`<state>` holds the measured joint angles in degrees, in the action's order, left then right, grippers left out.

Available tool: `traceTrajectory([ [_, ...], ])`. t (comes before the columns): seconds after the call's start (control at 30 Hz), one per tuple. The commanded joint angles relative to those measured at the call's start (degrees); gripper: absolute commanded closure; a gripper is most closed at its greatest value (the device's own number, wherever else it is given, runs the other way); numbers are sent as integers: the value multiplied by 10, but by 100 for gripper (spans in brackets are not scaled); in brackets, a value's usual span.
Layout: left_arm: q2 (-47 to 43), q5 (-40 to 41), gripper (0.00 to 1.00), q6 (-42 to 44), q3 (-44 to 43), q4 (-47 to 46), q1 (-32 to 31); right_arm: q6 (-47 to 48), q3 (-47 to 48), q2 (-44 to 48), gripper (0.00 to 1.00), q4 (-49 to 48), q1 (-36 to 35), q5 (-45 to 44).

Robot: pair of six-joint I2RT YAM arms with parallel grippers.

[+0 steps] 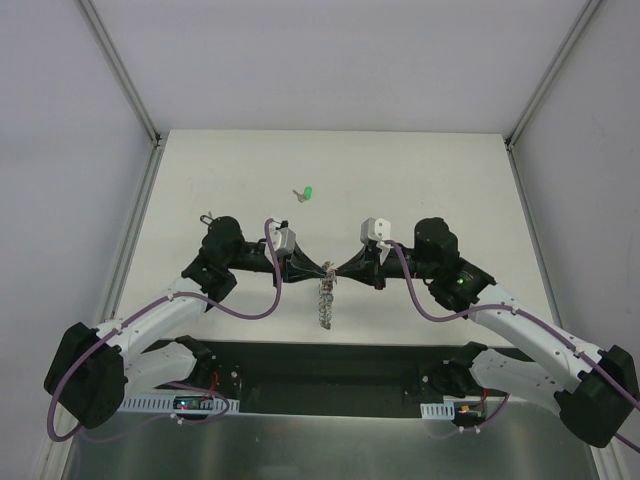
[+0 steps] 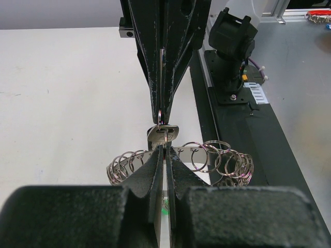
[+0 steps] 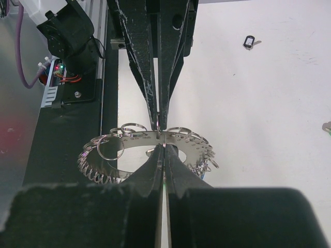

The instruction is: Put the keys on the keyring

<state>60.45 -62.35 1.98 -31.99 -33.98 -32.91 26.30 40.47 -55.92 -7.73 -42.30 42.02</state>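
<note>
The keyring is a flat silver band hung with many small split rings, and it is held up in the air between the arms. Both grippers meet tip to tip over it. In the left wrist view my left gripper is shut at the keyring band. A silver key on a small ring sits just past its tips. My right gripper is shut on a small ring at the keyring edge. A green key lies farther back. A black key lies apart on the table.
The white table is walled by a frame on three sides. A black strip with the arm bases runs along the near edge. A small dark item lies by the left arm's wrist.
</note>
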Motion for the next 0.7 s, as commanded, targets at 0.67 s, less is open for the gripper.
traceTrajectory([
  [0.67,1,-7,100,-18,-12,-66,9,12,10,16,99,-14,-3,15],
])
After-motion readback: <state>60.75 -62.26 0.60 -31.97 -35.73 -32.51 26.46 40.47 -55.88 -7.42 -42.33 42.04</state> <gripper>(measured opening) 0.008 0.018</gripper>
